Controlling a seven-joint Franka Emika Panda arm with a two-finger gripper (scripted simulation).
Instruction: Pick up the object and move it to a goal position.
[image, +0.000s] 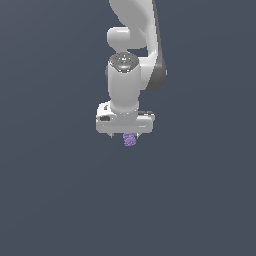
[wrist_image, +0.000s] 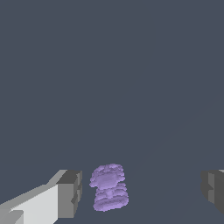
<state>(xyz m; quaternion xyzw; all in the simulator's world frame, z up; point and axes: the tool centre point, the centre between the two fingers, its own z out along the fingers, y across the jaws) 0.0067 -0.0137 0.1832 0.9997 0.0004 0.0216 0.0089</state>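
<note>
The object (image: 130, 139) is a small light-purple knobbly cluster that shows just under the white hand in the exterior view. In the wrist view the object (wrist_image: 109, 187) lies on the dark grey surface between the two fingers. My gripper (wrist_image: 142, 190) is open wide and straddles it. The object sits close to one grey finger pad (wrist_image: 70, 193) with a narrow gap, and far from the other pad (wrist_image: 213, 189). In the exterior view my gripper (image: 128, 134) points straight down and the fingertips show just below the hand, on either side of the object.
The plain dark grey surface (image: 60, 190) fills both views. The white arm (image: 131, 45) rises above the hand to the top edge of the exterior view. No other objects show.
</note>
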